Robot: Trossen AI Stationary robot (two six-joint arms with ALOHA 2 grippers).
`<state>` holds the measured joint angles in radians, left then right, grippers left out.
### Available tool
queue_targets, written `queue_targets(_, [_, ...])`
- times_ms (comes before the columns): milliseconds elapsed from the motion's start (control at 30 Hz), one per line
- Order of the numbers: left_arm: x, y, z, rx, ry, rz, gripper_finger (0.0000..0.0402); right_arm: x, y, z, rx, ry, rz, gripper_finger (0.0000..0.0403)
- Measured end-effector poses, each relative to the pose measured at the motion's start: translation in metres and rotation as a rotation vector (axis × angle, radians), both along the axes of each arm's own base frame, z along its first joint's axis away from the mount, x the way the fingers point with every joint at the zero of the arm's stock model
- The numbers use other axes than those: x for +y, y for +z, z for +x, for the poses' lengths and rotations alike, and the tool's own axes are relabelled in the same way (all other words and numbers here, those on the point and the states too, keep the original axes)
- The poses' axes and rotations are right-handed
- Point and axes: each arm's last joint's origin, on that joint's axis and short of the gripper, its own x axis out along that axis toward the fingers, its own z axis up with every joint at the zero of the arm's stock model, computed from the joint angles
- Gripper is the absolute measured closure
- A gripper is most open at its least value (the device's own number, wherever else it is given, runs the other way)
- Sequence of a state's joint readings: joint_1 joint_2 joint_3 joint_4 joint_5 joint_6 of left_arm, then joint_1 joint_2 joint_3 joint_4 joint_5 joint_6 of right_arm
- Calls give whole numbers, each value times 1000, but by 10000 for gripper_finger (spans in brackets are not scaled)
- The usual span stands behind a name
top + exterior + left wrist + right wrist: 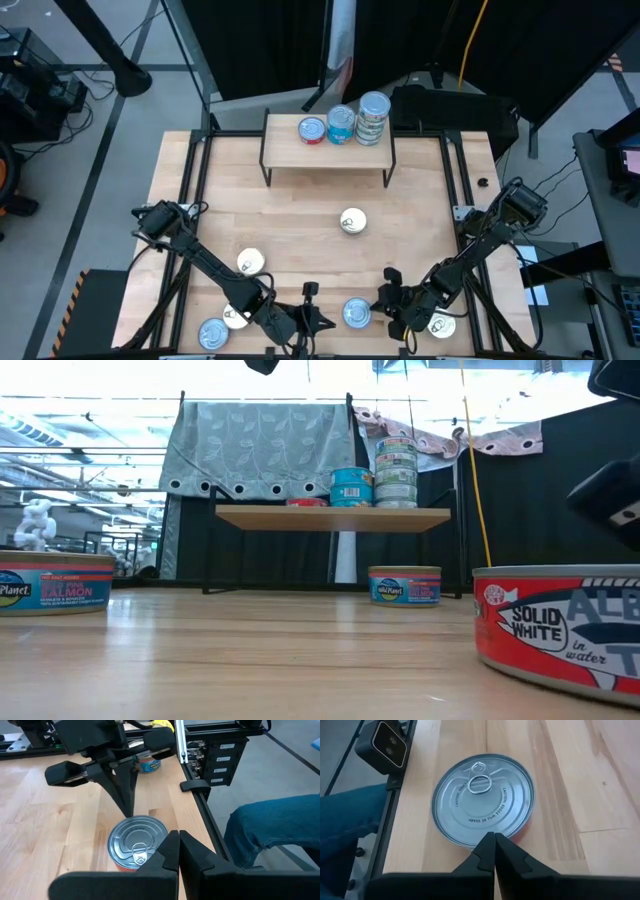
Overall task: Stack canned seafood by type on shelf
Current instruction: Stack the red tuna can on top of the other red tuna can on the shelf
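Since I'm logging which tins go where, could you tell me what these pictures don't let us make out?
- Tins on the shelf: in the high view their print is too small; in the low view the shelf edge hides the red one's label.
- Red tin, low view: label cut off by the picture's edge.
- Tin in front of the shut right gripper: the label's print can't be read in the right wrist view.

The shelf [328,147] carries 3 stacks of tins [341,124]; 6 more tins [353,221] lie flat in front of it.
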<state>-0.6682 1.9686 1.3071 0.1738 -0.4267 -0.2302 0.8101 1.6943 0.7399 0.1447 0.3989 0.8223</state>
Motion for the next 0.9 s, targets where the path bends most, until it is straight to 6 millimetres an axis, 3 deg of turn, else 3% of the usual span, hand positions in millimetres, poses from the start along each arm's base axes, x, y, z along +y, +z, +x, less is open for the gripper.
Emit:
queue_targets(533, [4,1,2,-19,58,28,398,-6,-4,-3,44,-26,-75,403])
queue_targets(900, [5,1,3,-29,72,32,398,-8,-26,-3,126,-32,-125,403])
